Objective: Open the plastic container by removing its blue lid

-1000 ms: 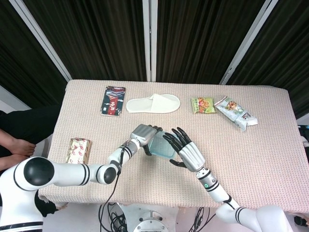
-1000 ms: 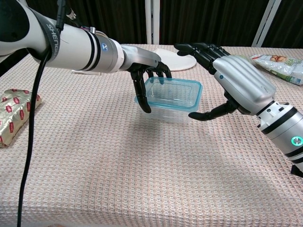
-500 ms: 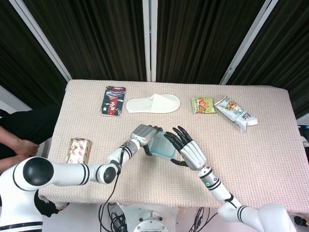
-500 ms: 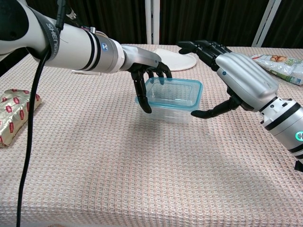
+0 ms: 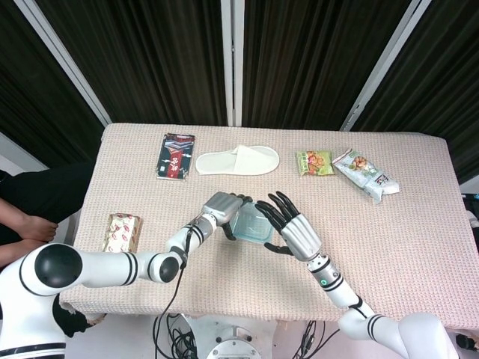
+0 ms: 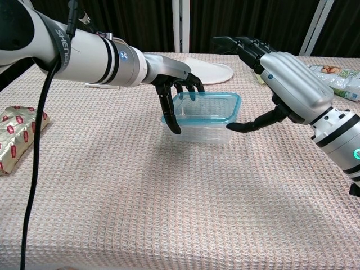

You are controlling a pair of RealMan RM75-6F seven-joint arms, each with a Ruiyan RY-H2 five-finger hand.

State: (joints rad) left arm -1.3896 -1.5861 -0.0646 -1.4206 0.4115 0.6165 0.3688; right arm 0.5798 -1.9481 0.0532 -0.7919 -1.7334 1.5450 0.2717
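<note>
chest view: left hand (image 6: pixel 174 79) grips container (image 6: pixel 203 117); right hand (image 6: pixel 289 84) spread beside it.

A clear plastic container (image 6: pixel 203 119) wears a blue lid (image 6: pixel 207 105). The table (image 6: pixel 140 191) has a beige waffle-weave cloth. Both hands are silver-backed with black fingers: left hand (image 6: pixel 171 79), right hand (image 6: pixel 281 84). A white slipper (image 5: pixel 237 161) lies beyond; a red-and-gold patterned packet (image 5: pixel 121 232) lies left.

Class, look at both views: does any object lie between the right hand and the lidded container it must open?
Nothing visible does. The right hand hangs open beside the plastic container, its thumb at the blue lid edge. The left hand grips the opposite end.
</note>
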